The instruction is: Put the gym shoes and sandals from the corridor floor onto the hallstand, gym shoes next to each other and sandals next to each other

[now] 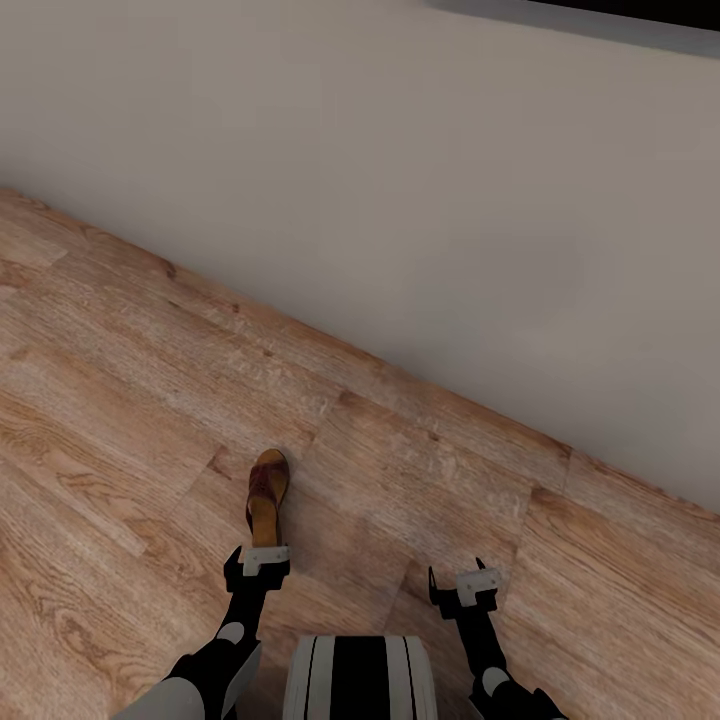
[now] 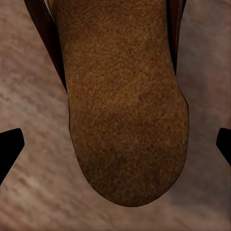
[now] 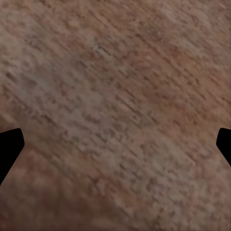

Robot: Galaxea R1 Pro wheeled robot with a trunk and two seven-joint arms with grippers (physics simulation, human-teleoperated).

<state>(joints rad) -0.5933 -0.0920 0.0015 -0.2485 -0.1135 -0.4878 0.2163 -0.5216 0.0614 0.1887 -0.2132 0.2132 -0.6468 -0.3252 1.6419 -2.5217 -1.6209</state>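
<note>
Your left hand [image 1: 264,556] hangs wide open right over the heel end of one sandal [image 1: 267,496], fingers either side, nothing held. Sandal lies flat on the corridor floor [image 1: 120,400], toe toward 12 o'clock, near the beige wall [image 1: 420,180]. Right hand [image 1: 470,578], at approx 3 o'clock from the left, is open too, empty, above bare planks.
</note>
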